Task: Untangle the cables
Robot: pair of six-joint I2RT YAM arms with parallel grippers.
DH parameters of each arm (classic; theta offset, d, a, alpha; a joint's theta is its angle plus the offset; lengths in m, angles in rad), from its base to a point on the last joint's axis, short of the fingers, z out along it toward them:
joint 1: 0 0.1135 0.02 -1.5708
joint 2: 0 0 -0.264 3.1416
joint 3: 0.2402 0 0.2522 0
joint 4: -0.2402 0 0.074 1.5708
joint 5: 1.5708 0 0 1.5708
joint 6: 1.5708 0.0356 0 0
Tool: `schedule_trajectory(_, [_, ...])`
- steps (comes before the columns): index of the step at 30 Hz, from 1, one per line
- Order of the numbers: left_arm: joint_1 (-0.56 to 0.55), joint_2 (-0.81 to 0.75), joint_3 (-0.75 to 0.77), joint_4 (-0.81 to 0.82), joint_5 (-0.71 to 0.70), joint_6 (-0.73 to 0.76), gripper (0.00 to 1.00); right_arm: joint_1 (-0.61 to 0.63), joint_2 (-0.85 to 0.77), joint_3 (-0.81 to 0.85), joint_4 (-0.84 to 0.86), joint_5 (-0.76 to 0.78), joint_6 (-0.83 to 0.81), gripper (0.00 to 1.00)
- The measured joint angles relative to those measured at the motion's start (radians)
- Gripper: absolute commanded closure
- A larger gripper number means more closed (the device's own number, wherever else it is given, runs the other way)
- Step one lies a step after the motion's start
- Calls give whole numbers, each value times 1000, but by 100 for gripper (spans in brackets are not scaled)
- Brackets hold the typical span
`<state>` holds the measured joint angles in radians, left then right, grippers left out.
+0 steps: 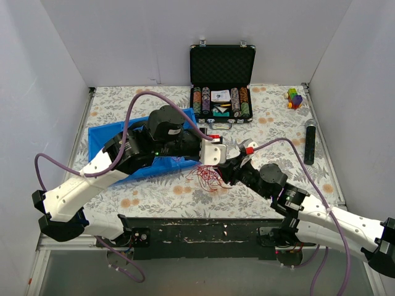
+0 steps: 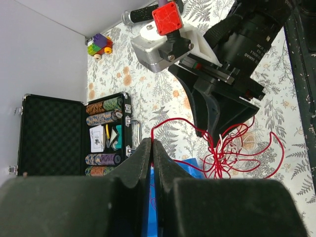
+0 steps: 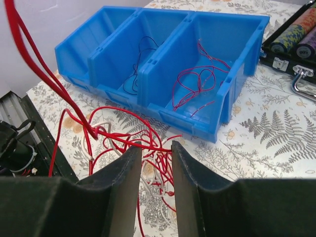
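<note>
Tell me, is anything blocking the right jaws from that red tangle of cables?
Nothing visible. The right jaws stand apart directly over the cables, with a red cable between them. The blue bin sits beyond the tangle, out of the way.

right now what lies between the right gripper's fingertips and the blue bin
A tangle of red and white cables lies there; the right wrist view shows it.

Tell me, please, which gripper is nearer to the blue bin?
Left. The left gripper hangs at the right end of the blue bin; the right gripper sits farther right, over the red cable tangle.
</note>
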<state>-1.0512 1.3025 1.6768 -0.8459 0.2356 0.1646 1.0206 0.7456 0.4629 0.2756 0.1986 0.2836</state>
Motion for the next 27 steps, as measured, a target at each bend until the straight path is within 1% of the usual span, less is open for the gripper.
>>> schedule_trajectory(1, [0,1,2,0,2,0,100,0,6,0,12,-2,-3,67])
schedule_trajectory(5, [0,5,18,0,10,-2,100,0,63,1,67,-24,-3,85])
schedule_trajectory(7, [0,10,32,0,11,-3,100,0,93,0,80,-37,1,96])
schedule_trajectory(8, [0,13,39,0,11,-4,100,0,103,0,87,-43,2,99])
schedule_trajectory(13, [0,18,69,0,2,1,100,0,96,-16,101,-45,27,99])
schedule_trajectory(18, [0,18,110,10,-39,41,100,0,28,-101,89,-18,62,99])
schedule_trajectory(23, [0,18,140,42,-99,106,100,0,-38,-193,40,19,113,99])
schedule_trajectory(27, [0,18,148,55,-133,141,100,0,-74,-226,-2,47,141,99])
